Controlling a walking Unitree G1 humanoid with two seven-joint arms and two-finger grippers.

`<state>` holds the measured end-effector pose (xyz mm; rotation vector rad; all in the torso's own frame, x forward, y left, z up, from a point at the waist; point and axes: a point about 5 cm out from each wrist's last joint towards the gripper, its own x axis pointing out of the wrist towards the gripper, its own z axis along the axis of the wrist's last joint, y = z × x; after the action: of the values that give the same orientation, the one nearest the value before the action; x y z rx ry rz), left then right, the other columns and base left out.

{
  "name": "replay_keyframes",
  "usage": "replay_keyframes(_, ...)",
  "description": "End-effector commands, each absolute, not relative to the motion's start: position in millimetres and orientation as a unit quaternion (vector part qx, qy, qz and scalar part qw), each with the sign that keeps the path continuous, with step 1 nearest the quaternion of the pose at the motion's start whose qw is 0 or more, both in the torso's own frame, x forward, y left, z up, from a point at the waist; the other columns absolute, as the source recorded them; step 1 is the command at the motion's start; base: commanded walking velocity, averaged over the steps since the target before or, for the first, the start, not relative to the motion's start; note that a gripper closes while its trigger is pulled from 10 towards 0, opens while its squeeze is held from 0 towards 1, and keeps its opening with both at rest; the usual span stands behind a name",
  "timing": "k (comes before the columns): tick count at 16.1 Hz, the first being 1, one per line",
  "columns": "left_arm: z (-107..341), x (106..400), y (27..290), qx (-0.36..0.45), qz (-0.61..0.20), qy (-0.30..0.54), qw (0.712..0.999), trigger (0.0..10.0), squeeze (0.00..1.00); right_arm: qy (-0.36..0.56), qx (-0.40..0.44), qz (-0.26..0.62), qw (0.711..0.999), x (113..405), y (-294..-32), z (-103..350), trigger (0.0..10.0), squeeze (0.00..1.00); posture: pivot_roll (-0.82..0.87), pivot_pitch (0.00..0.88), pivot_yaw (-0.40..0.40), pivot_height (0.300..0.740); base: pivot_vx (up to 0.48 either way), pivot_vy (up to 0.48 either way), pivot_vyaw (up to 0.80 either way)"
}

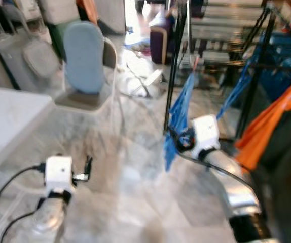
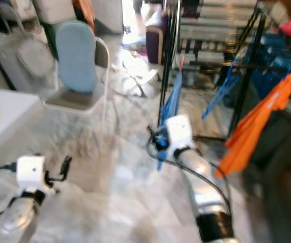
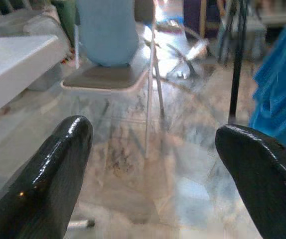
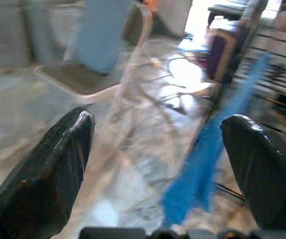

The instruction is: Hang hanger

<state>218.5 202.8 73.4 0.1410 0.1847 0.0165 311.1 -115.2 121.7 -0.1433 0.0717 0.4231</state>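
Note:
A blue garment [image 1: 180, 114] hangs from the black clothes rack [image 1: 175, 61], with a thin pale hook [image 1: 194, 64] at its top; blur hides whether that is a hanger. My right gripper [image 1: 173, 136] is raised right beside the lower part of the blue garment, at the rack's post. In the right wrist view its fingers [image 4: 48, 169] stand wide apart with nothing between them, and the blue garment [image 4: 208, 159] lies ahead. My left gripper [image 1: 87, 169] is low on the left over the floor, open and empty, its fingers [image 3: 48, 169] spread.
An orange cloth [image 1: 267, 126] hangs on the rack at the right. A blue-backed metal chair [image 1: 87, 55] stands ahead on the left, and a white table [image 1: 8, 114] edges in at the far left. A purple case [image 1: 159, 44] sits beyond. The marble floor [image 1: 130, 177] lies between.

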Motion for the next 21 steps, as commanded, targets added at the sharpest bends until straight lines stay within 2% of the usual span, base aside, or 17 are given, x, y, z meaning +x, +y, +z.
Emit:
replay_keyframes(1,75,215,207,0.094,0.007,0.095,0.991,10.0,0.0,0.037,-0.081,0.253,0.963,305,-108,121,10.0,0.0,0.07,0.0,0.015,0.74,0.0,0.0,0.0)
replay_keyframes(4,83,211,196,0.095,0.008,0.08,0.992,10.0,0.0,0.012,-0.067,0.271,0.96,303,-107,137,10.0,0.0,0.09,0.0,0.003,0.74,0.0,0.0,0.0)
replay_keyframes(5,78,213,192,0.095,0.024,0.073,0.993,10.0,0.0,0.014,-0.066,0.258,0.964,307,-107,129,10.0,0.0,0.08,0.0,0.012,0.74,0.0,0.0,0.0)
replay_keyframes(7,74,217,192,0.041,0.084,0.083,0.992,10.0,0.0,0.006,-0.057,0.218,0.974,309,-106,127,10.0,0.0,0.07,0.0,0.025,0.74,0.0,0.0,0.8)
replay_keyframes(8,77,219,190,0.031,0.086,0.078,0.993,10.0,0.0,0.009,-0.039,0.212,0.976,308,-106,129,10.0,0.0,0.07,0.0,0.029,0.74,0.0,0.0,0.8)
replay_keyframes(10,75,223,185,0.041,0.079,0.075,0.993,10.0,0.0,0.02,-0.024,0.176,0.984,302,-110,122,10.0,0.0,0.04,0.0,0.04,0.74,0.0,0.0,0.8)
replay_keyframes(13,77,227,181,0.045,0.063,0.075,0.994,10.0,0.0,0.015,-0.025,0.171,0.985,298,-112,124,10.0,0.0,0.0,0.0,0.043,0.74,0.0,0.0,0.8)
replay_keyframes(16,78,235,177,0.037,0.063,0.076,0.994,10.0,0.0,0.016,-0.021,0.136,0.99,297,-129,126,10.0,0.0,-0.03,0.0,0.056,0.74,0.0,0.0,0.8)
replay_keyframes(21,77,237,171,0.036,0.055,0.077,0.995,10.0,0.0,0.022,-0.006,0.126,0.992,297,-130,127,10.0,0.0,-0.02,0.0,0.055,0.74,-0.296,0.0,0.8)
